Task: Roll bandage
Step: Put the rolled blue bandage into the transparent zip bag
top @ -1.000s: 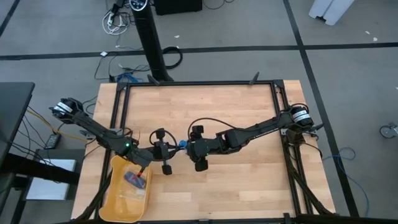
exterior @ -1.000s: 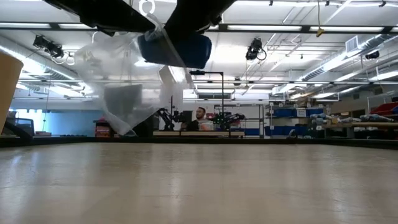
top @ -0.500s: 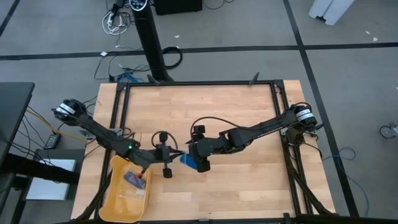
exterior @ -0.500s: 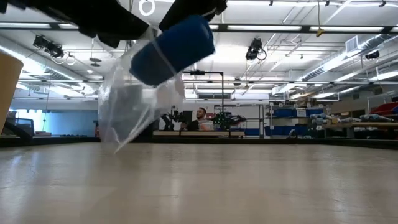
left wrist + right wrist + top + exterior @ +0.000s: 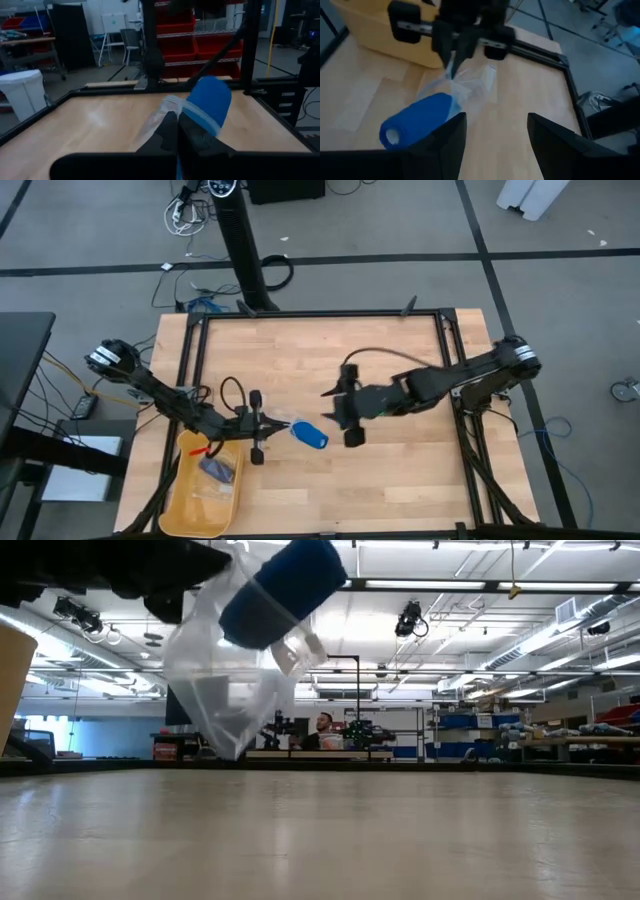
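- Wooden desk (image 5: 400,340) fills the middle of the high view, a yellow bin (image 5: 190,490) at lower left.
- Left end effector (image 5: 268,427), clenched, pinches a clear plastic bag (image 5: 215,690).
- Blue bandage (image 5: 310,435) roll sits in that bag, raised off the desk.
- Right end effector (image 5: 340,412) stands released, right of the roll.

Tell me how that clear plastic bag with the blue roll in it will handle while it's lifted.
Probably floppy: the plastic bag hangs crumpled from the left hand, which is shut on one edge. The bandage sticks out of its mouth, so it may slip free. Being a cylinder, it would likely roll once on the table. The right hand waits open nearby.
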